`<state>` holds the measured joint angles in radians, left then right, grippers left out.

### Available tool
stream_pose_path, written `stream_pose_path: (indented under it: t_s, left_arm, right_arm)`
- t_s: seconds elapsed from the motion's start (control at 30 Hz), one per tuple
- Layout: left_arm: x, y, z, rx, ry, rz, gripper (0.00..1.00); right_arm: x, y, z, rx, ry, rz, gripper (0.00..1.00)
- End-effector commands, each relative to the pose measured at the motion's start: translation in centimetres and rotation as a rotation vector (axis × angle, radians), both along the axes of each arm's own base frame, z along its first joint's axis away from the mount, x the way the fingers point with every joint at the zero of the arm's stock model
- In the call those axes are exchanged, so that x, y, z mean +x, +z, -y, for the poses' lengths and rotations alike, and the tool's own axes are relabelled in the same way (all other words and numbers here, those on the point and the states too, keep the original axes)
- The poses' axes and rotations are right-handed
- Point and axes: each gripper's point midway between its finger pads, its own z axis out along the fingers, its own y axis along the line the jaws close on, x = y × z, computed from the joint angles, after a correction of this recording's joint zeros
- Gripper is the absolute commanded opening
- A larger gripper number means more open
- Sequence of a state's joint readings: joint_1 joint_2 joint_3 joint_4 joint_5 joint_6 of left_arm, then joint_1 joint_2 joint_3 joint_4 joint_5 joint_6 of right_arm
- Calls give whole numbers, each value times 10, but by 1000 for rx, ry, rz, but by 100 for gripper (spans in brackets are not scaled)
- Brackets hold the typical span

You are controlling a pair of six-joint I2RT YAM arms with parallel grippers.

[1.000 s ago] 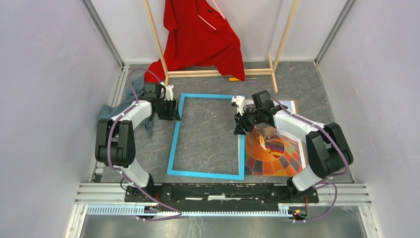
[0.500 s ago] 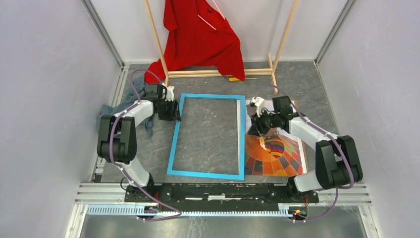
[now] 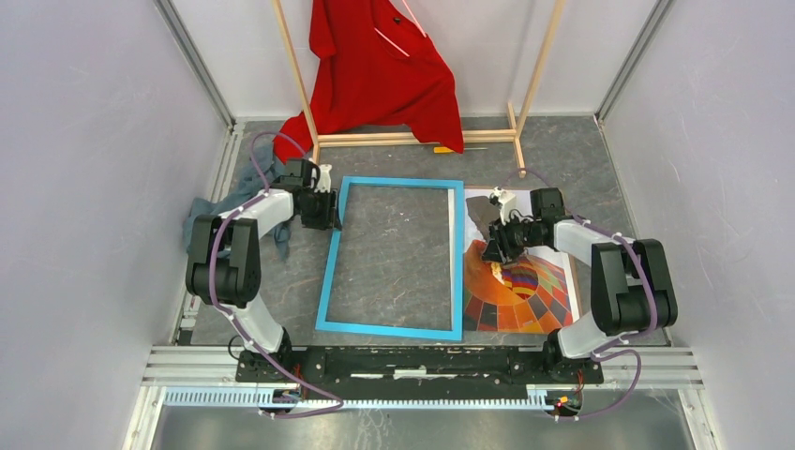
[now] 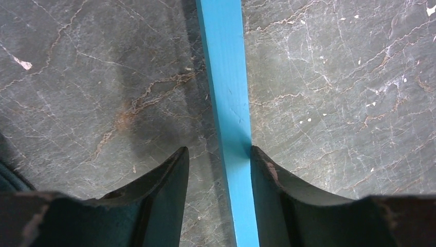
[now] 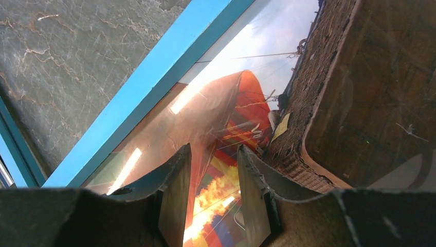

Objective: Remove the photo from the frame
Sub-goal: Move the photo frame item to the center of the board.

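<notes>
The frame [image 3: 389, 329], a thin light-blue border, lies flat mid-table with bare table showing through it. The photo [image 3: 534, 300], an orange-red hot-air balloon print, lies flat just right of the frame. My left gripper [image 3: 334, 214] is open and straddles the frame's left bar near its far corner. In the left wrist view that bar [image 4: 226, 77] runs between the jaws of the left gripper [image 4: 219, 154], against the right finger. My right gripper [image 3: 490, 251] is open and empty, low over the photo's upper left. In the right wrist view the right gripper [image 5: 213, 150] hovers above the photo [image 5: 247, 98], with the frame [image 5: 154, 77] beside it.
A wooden clothes rack [image 3: 295, 75] with a red shirt [image 3: 384, 66] stands at the back. A blue-grey cloth [image 3: 202, 211] lies by the left wall behind the left arm. Grey walls close in both sides.
My right gripper has moved right, from the frame's right bar to above the photo. The left gripper has stayed at the frame's left bar.
</notes>
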<state>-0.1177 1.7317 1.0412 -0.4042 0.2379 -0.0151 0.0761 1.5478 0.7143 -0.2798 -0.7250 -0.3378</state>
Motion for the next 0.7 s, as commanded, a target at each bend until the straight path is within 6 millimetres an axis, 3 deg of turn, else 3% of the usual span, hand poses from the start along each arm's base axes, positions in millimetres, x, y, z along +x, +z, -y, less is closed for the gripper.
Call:
stream_pose_path:
  t_s: [0.0,0.67]
  left_arm:
    - [6,-3,-20,89,68,10,51]
    - [4,-4,-54,142,141,-20,37]
  right_arm:
    - [4,-11,8,-39,-19,5,44]
    - [6,-14,10,-44,-33,2,45]
